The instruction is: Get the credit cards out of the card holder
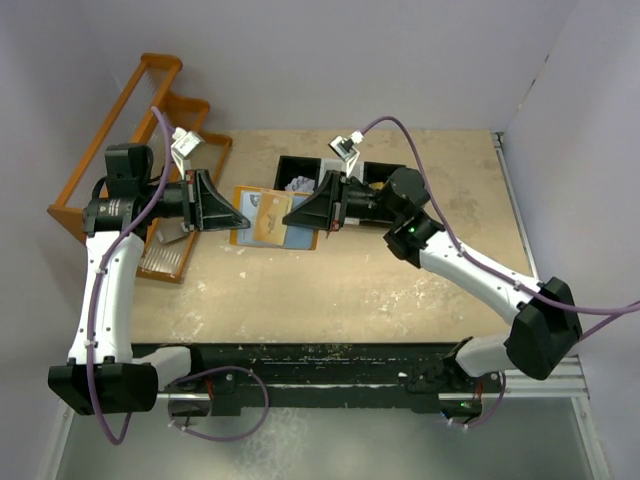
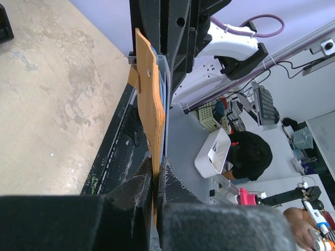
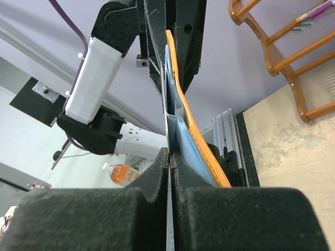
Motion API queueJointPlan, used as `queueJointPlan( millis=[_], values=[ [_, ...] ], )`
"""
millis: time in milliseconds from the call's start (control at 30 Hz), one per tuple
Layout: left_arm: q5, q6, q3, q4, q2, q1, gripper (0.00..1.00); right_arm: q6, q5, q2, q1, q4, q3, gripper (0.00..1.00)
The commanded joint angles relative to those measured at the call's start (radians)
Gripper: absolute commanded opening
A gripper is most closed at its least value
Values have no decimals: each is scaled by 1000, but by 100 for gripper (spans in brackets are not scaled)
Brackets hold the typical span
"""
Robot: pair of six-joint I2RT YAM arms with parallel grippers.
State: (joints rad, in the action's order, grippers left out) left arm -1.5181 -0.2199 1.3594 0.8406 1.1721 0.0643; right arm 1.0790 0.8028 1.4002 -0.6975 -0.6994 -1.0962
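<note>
Tan leather wallet (image 1: 262, 230) is held up off the table (image 1: 350, 290), spread open just on the near side of the black tray (image 1: 283, 170) and strung between both arms.

Left gripper (image 1: 240, 216) is clamped fully down on the wallet's left edge. Right gripper (image 3: 170, 157) is pinched fully closed on a thin stiff sheet coming out of the pale blue inner panel. It reads as a card (image 3: 168, 125), but from the wrist view I can't rule out some pocket lip in the pinch too. Can't tell how many cards are inside.

Risks from here:
- If pocket fabric is caught with the card, a pull would only stretch the wallet between the arms or yank it out of the left grip.
- The bite on the card is at its very edge. It's thin and slick, so the fingers could slide off once the pocket drags.
- A pull out of line with the pocket could bow or jam the card.
- The left hold is also on a narrow strip, so the wallet could pivot or fold shut under load.

Around:
- The tray sits right behind the wallet, with white crumpled scraps (image 1: 299, 185) in its left compartment.
- The right wrist hangs over the tray's front, but well above it, so there's room to back off on that side.
- The orange wooden rack (image 1: 120, 110) is well left of the tray, behind the left arm, and not in the pull path.
- Only the wallet lies between the two grippers.
</note>
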Motion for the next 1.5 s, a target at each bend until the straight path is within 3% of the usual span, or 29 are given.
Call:
queueJointPlan(
  millis=[0, 600, 700, 833, 933, 1033, 1167, 1267, 1467],
  values=[
    [-89, -5, 18, -30, -22, 3, 1, 10, 40, -62, 38, -49, 7, 0],
    [-15, -30, 22, -82, -25, 4, 0, -130, 90, -137, 118, 215, -3, 0],
    [129, 7, 32, -56, -22, 3, 0, -144, 95, -163, 178, 284, 1, 0],
    [428, 135, 76, 72, 23, 5, 0, -150, 113, -168, 321, 382, 25, 0],
    [537, 200, 87, 125, 48, 5, 0, -180, 99, -157, 414, 484, 44, 0],
    [634, 239, 84, 133, 43, 5, 0, -320, -57, -125, 470, 708, -7, 0],
    [667, 291, 91, 158, 40, 5, 0, -501, -425, -24, 485, 960, -139, 0],
    [673, 305, 91, 158, 37, 5, 0, -536, -642, 78, 487, 1031, -227, 0],
    [705, 356, 108, 189, 37, 5, 0, -601, -859, 299, 489, 1097, -376, 0]
  ],
)
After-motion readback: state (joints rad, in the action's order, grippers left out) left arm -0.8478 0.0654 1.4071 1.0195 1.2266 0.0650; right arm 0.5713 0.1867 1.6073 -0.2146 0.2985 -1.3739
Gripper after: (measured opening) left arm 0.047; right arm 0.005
